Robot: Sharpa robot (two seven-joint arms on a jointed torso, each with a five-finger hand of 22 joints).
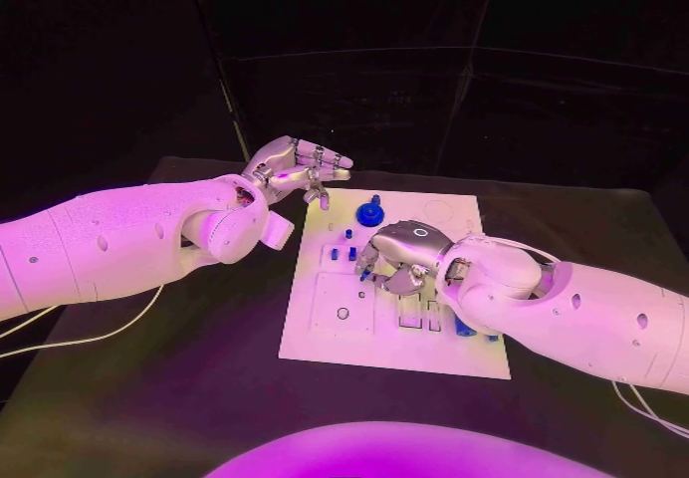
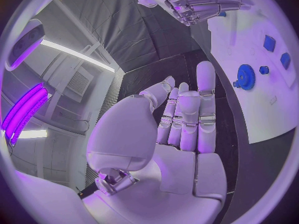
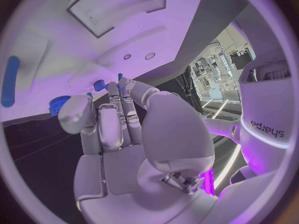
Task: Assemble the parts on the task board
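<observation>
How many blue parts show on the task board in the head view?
At least 5: a gear at the far edge, three small pieces beside the right hand, one by its wrist. The hand may hide more.

A dark bench with a matte black top fills the foreground, its far edge meeting a black backdrop hung on thin dark poles. Purple light washes over everything. In the left wrist view a grey panelled ceiling shows overhead, with a long white strip light and a glowing purple panel. In the right wrist view a bright gap shows cluttered shelving.
</observation>
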